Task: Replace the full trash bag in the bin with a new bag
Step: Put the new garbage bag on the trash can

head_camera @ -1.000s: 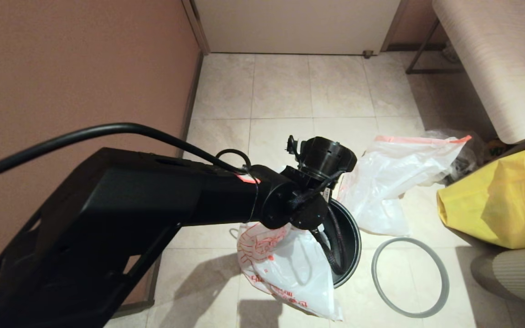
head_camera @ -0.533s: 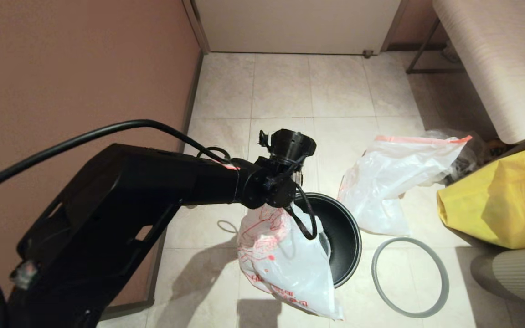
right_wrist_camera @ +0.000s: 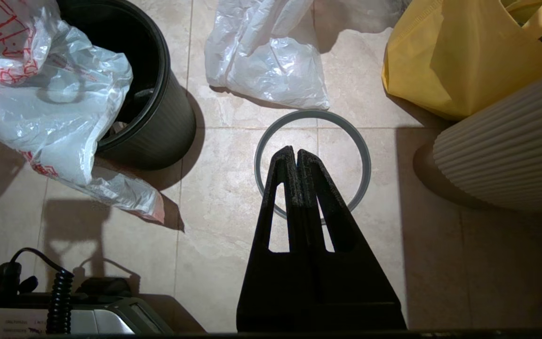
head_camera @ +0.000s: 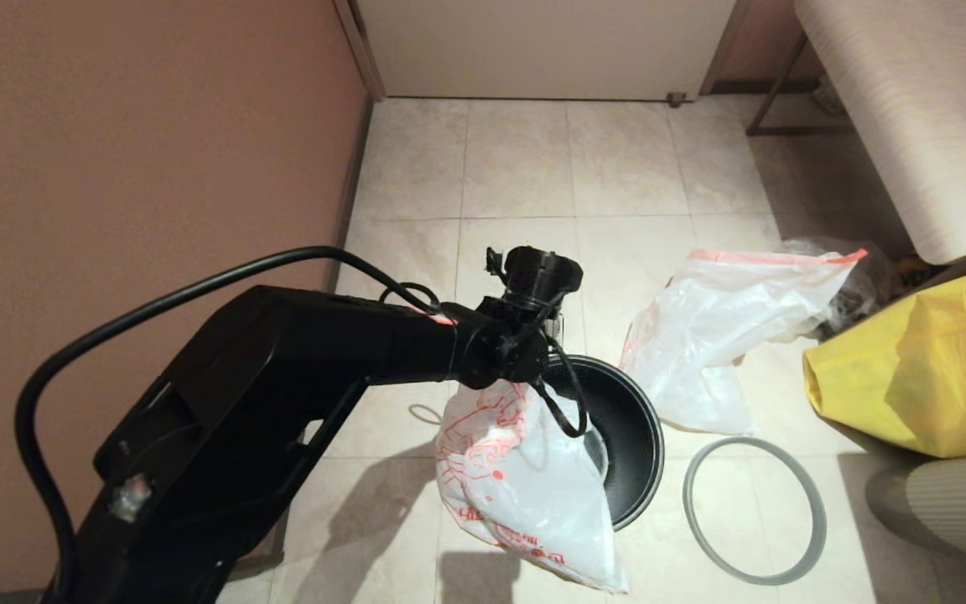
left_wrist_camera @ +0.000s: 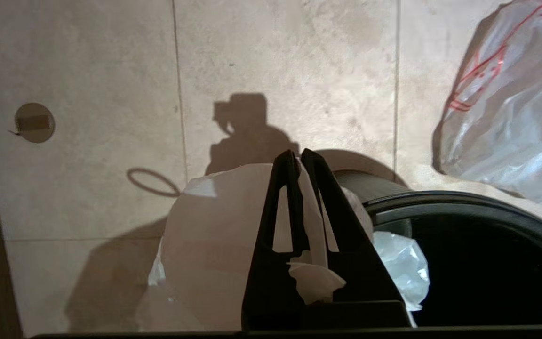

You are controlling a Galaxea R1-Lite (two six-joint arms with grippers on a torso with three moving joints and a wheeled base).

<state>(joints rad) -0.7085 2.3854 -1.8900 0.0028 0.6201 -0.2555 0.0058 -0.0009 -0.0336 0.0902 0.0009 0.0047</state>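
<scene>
- The left gripper [left_wrist_camera: 299, 157] has its fingers pinched on a fold of the new bag [head_camera: 525, 478], which hangs over the near rim of the bin [head_camera: 638, 445].
- The full trash bag [head_camera: 726, 327] appears to lie on the floor beyond the bin, so removal looks done.
- Still left: spreading the bag inside and refitting the grey ring [head_camera: 753, 509].
- The right gripper [right_wrist_camera: 297, 155], pressed together and empty, hovers over the ring.

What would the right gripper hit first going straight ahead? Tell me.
Probably the floor tile inside the grey ring: the right gripper, jaws shut, points down into its opening. Depth is unclear; it might clip the ring.
</scene>
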